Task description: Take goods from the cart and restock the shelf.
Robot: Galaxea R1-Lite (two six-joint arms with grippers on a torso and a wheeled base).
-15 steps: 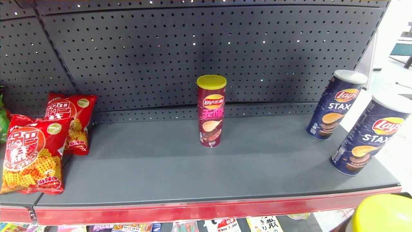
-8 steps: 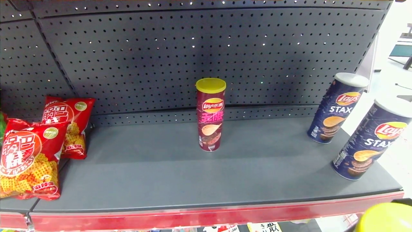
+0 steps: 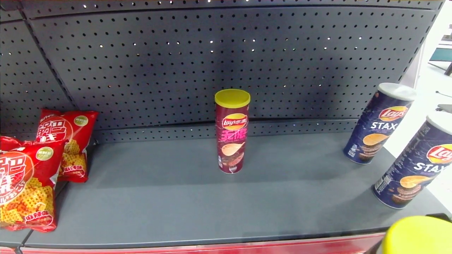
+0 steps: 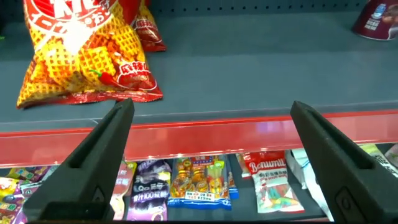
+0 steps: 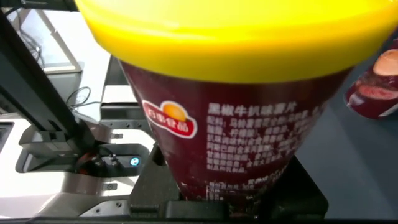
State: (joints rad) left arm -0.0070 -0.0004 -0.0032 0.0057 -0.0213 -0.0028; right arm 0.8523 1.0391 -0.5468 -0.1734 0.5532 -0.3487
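While the shelf (image 3: 176,197) sits right in front of me, here's where I'm at. My right jaws are pinching the held can (image 5: 236,124), a maroon tube with a yellow lid. They grip it down near its bottom end, so the can's own body hides most of them, and the lid end points away from them. From the head view the yellow lid (image 3: 416,234) pokes up at my lower right. It's out in front of the shelf's red front edge (image 3: 212,247), not over the board, and the nearer blue can (image 3: 413,162) is close behind it.

My left jaws are spread wide with nothing between them. They hang low in front of that red front edge, and the packets on the lower shelf (image 4: 199,180) show through the gap.

On the shelf, a matching shelf can (image 3: 231,131) stands upright about mid-width, toward the pegboard back (image 3: 212,63). The farther blue can (image 3: 379,123) stands off to the right, behind the nearer one. Two red snack bags sit at the left end, the front bag (image 3: 24,190) overlapping the back bag (image 3: 67,144).
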